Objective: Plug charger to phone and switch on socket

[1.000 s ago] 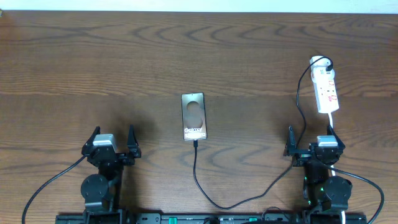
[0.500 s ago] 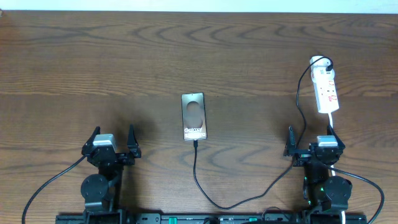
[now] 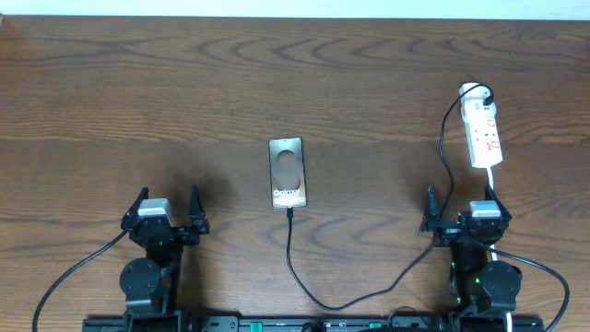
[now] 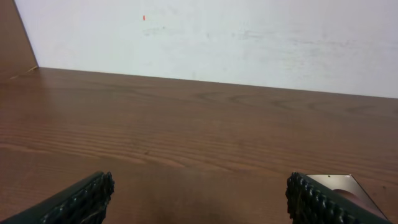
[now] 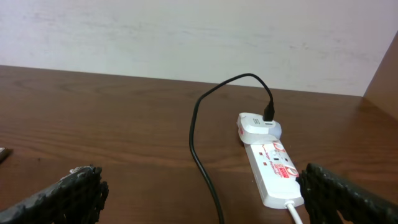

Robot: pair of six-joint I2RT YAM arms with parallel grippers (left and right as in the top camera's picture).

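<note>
Both grippers sit at the near edge of the brown wooden table (image 3: 277, 74), parked side by side and well apart. The left gripper (image 3: 168, 199) has its jaws spread wide with nothing between them; its wrist camera shows only bare wood in the gap between its ribbed black fingers (image 4: 81, 199). The right gripper (image 3: 466, 203) is spread just as wide and also holds nothing and touches nothing.

The socket (image 3: 485, 134) lies straight ahead of the right gripper, near it, lengthwise toward the far side, and shows plainly between that gripper's fingers (image 5: 345, 194) in the wrist view. A white plug (image 3: 475, 92) sits in its far end, and its white cord (image 3: 489, 180) runs back from its near end toward the right arm. Whether its switch is on I cannot tell.

The phone (image 3: 288, 172) lies face up mid-table, between the two arms and a little farther out than both, clear of either gripper. One corner of it peeks in at the lower right of the left wrist view.

The charger (image 3: 291, 254) leaves the white plug, runs down past the right gripper's inner finger, loops near the table's front edge and climbs to meet the phone's near short edge. How deep the connector sits is too small to make out.

Set against the overhead pictures from a second and half a second ago, nothing differs: arms, phone, cable and socket are in the same places.
</note>
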